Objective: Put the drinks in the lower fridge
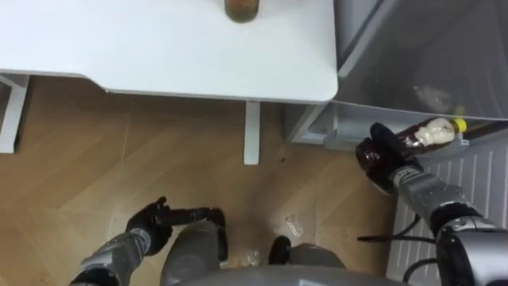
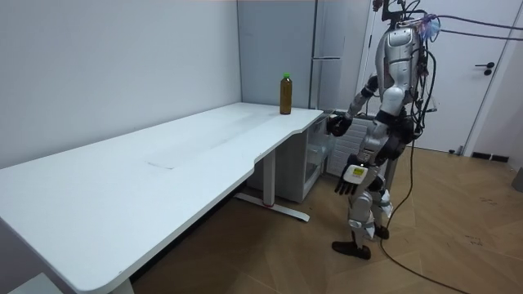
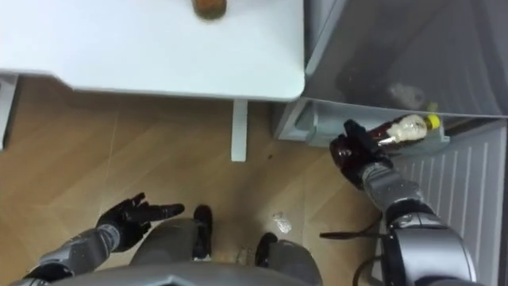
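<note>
Hold the brown bottle (image 1: 432, 133) (yellow cap leading) level in the right hand (image 1: 379, 155), fingers curled round its body, at the lower fridge (image 1: 343, 127) mouth; ease inward, set down, then uncurl. Leave the left hand (image 1: 159, 218) low, fingers loosely open. Afterwards fetch the second bottle (image 1: 241, 8) off the table (image 1: 159, 48).

A white counter (image 1: 143, 48) with a rounded corner stood on a slim white leg (image 1: 252, 133) over a wooden parquet floor (image 1: 87, 167). In the room view a pale wall (image 2: 106, 65) ran behind it, and a white door (image 2: 494, 106) with a dark handle (image 2: 485, 69) showed at the right.
</note>
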### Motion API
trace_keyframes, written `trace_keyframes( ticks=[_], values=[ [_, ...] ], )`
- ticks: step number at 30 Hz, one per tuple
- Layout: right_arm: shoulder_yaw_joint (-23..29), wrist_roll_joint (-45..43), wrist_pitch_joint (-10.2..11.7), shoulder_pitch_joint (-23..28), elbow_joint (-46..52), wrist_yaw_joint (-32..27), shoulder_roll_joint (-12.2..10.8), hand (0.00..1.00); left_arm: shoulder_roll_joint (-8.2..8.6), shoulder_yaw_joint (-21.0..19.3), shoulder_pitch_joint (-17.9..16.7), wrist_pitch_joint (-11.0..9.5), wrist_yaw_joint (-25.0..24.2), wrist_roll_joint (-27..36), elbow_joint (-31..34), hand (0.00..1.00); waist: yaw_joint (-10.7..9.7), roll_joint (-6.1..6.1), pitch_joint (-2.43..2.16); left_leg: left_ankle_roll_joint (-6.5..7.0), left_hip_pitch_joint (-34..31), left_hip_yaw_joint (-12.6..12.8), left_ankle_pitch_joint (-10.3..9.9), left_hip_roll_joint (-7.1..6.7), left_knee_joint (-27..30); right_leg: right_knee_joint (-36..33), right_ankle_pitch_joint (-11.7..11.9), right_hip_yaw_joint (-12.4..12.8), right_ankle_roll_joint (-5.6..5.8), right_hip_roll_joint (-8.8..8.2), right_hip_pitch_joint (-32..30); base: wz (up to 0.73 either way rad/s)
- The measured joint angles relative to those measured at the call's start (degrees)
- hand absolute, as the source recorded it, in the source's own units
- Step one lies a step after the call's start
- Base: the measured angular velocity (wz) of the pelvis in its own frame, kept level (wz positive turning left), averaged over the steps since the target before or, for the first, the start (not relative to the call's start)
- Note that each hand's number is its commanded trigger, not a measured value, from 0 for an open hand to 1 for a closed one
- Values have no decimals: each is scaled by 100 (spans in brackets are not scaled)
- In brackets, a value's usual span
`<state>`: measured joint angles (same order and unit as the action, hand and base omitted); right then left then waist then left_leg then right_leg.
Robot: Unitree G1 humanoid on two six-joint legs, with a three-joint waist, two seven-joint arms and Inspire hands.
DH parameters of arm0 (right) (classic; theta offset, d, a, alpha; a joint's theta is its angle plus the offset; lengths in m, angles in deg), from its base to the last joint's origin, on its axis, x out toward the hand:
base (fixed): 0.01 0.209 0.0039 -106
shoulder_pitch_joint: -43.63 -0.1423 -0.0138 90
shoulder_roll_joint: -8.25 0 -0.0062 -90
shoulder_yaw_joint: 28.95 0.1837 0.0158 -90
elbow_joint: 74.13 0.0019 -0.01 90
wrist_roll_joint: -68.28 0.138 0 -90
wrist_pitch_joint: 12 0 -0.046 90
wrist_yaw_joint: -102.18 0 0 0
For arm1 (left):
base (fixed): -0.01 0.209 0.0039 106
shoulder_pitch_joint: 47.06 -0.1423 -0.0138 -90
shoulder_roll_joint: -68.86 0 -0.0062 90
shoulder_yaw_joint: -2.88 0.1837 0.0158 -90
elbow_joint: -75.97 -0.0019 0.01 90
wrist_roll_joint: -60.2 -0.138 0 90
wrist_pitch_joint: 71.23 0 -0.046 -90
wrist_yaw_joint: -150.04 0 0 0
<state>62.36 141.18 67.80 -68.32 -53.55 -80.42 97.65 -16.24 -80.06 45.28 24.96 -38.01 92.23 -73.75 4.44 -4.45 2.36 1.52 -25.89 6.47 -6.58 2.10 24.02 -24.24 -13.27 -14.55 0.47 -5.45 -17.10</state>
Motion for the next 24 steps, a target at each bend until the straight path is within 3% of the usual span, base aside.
trace_keyframes(
  ticks=[2,5,10,14,17,24],
  values=[
    [-9,36,-14,-229,1,-75,40,100,53,51,225,-30,156,0,1,0,74,-39,41,17,-523,-109,6,4,341,-417,-160,-20,-40,-40,-523,19],
    [-87,209,-34,-408,10,-175,104,100,41,243,293,-75,402,134,13,0,107,-76,45,-2,-994,-290,29,-45,539,-809,-347,-173,-45,-121,-1010,29],
    [-226,318,-46,-614,22,-373,422,100,60,450,339,-136,767,160,140,0,233,-182,47,46,-1518,-381,283,-178,563,-1209,-352,-293,-122,-305,-1587,23],
    [-225,388,-90,-879,26,-553,478,100,7,461,307,-161,976,164,477,0,224,-371,45,21,-1843,-442,368,-212,574,-1370,-370,-292,-159,-338,-1960,5],
    [-222,439,-90,-988,39,-703,496,100,21,547,307,-206,1042,156,663,0,219,-433,54,10,-1975,-478,393,-217,572,-1377,-367,-305,-165,-333,-2086,3],
    [-211,469,-76,-1287,126,-1171,690,100,6,843,289,-360,1212,224,841,0,202,-425,55,19,-2325,-480,397,-291,710,-1640,-447,-270,-180,-428,-2468,5]
  ],
)
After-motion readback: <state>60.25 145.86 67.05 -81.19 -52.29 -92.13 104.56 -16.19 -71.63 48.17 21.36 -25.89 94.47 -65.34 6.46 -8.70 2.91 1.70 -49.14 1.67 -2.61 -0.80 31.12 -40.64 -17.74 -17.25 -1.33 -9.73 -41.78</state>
